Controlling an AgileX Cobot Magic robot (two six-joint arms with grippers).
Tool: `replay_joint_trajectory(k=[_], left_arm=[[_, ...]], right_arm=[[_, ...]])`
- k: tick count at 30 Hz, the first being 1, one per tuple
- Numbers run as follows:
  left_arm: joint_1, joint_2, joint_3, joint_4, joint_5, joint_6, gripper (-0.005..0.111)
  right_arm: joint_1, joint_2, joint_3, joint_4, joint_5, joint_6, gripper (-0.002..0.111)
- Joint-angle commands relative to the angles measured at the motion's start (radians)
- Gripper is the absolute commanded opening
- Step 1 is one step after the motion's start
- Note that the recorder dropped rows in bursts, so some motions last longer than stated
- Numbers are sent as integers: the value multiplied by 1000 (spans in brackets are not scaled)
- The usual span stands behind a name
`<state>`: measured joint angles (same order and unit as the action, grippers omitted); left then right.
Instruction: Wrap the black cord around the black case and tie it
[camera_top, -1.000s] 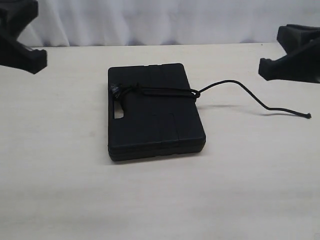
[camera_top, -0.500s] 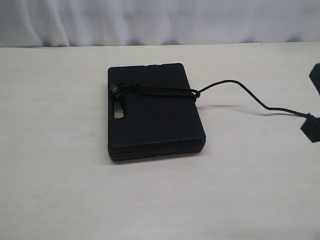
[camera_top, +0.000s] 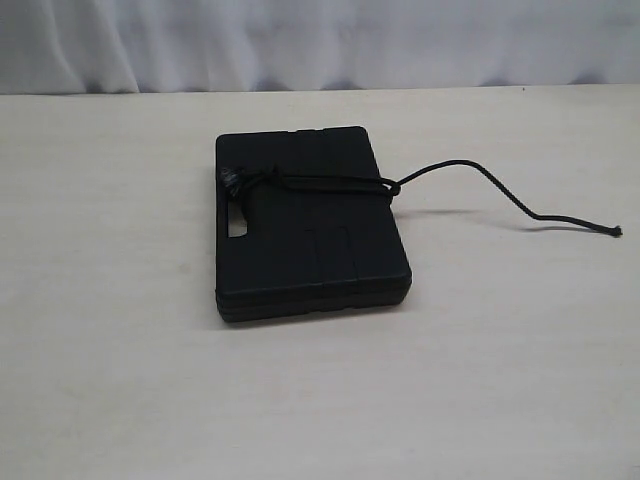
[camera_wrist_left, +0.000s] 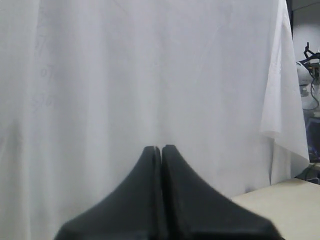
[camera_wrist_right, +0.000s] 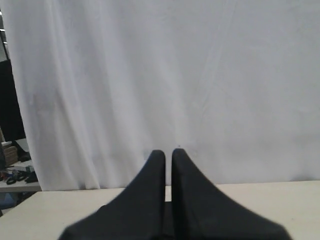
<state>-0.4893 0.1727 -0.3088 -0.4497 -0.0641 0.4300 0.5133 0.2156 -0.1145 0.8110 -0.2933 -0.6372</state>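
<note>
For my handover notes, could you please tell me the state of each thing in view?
black case: closed, lying flat on the table.
black cord: knotted across the case's top, loose tail trailing on the table.
left pincer: shut, empty.
right pincer: shut, empty.

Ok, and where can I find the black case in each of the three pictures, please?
Exterior view: the black case lies flat near the middle of the table, with the black cord across it.
Left wrist view: not in it; only the shut left hand before the white curtain.
Right wrist view: partly in it, low in the middle, mostly hidden behind the shut right hand, with the curtain and table edge beyond.
Shared landmark: the white curtain behind the table.
</note>
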Motion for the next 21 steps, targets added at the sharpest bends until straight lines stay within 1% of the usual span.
replay_joint_trajectory(k=[1,3,21], left_arm=[[1,-9,6,-6,77,-16,0],[1,-9,6,-6,99,-16,0],[1,-9,6,-6,97,-16,0]], right_arm=[[3,-58,4,10,34,4,4],[3,-67,4,10,34,4,4],[3,-70,4,10,30,4,4]])
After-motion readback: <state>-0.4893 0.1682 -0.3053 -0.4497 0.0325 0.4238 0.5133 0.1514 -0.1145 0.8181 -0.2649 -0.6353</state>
